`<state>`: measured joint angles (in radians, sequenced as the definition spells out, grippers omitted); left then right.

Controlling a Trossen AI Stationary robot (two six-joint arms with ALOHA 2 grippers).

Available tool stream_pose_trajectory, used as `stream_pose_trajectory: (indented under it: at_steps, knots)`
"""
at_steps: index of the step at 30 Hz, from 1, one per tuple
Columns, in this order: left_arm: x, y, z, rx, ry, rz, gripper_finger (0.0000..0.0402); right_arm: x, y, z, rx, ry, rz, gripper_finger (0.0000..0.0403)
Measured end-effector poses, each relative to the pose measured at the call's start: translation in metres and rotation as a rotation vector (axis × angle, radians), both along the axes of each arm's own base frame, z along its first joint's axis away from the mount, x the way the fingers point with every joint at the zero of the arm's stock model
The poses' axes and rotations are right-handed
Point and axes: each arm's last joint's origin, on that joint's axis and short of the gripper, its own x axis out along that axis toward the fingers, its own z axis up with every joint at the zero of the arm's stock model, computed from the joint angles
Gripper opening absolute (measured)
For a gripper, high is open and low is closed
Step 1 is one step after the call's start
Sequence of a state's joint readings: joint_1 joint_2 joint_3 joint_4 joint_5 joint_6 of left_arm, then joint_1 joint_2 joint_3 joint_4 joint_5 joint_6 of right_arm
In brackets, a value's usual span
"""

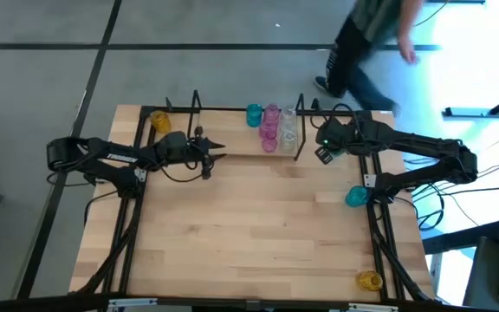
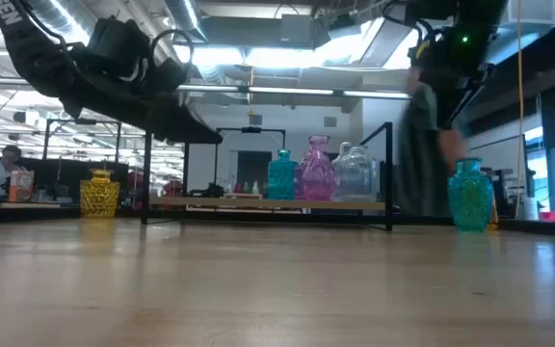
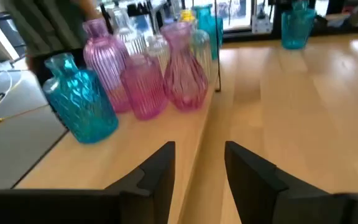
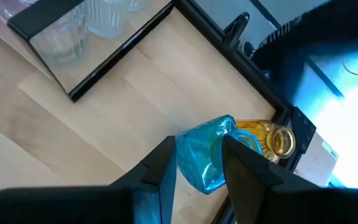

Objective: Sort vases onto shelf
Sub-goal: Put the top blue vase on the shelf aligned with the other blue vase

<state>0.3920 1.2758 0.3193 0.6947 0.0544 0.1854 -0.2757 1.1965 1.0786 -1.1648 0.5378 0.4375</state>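
Shelf [image 1: 223, 147] along the far edge of the table [image 1: 258, 234], a black wire frame at each short end. Grouped on its right part: one teal vase [image 1: 254, 114], pink vases [image 1: 271, 128] and clear vases [image 1: 289, 126], all upright and close together, some touching. Just beside the left frame, a yellow vase [image 1: 158, 120]; cannot tell whether on the board or on the tabletop.

Left gripper [image 1: 219, 147] above the shelf's bare middle, pointing toward the group; fingers [image 3: 157, 165] narrowly apart, holding nothing, well short of the nearest vase.

Right gripper [image 1: 323, 146] raised just outside the shelf's right frame, fingers [image 4: 160, 162] likewise a narrow gap apart and empty.

Standing on the table near the right edge, well apart from the shelf, a second teal vase [image 1: 356, 197], upright and untouched. At the near right corner, a second yellow vase [image 1: 369, 280], standing upright.

Beyond the far edge, a person [image 1: 366, 48] in dark clothes on the floor.
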Motion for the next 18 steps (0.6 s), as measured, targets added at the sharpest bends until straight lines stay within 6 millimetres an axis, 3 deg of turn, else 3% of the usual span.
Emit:
stream_pose_trajectory:
  at_steps: [11,18]
  knots:
    - [-0.003,-0.015,0.022,0.009,0.050,-0.003,0.0133,-0.005,0.001,-0.001,0.055,0.036,0.005,0.0115]
    - [-0.017,-0.024,0.033,0.044,0.084,0.033,0.0133,-0.014,-0.017,-0.002,0.098,0.043,-0.069,0.0115]
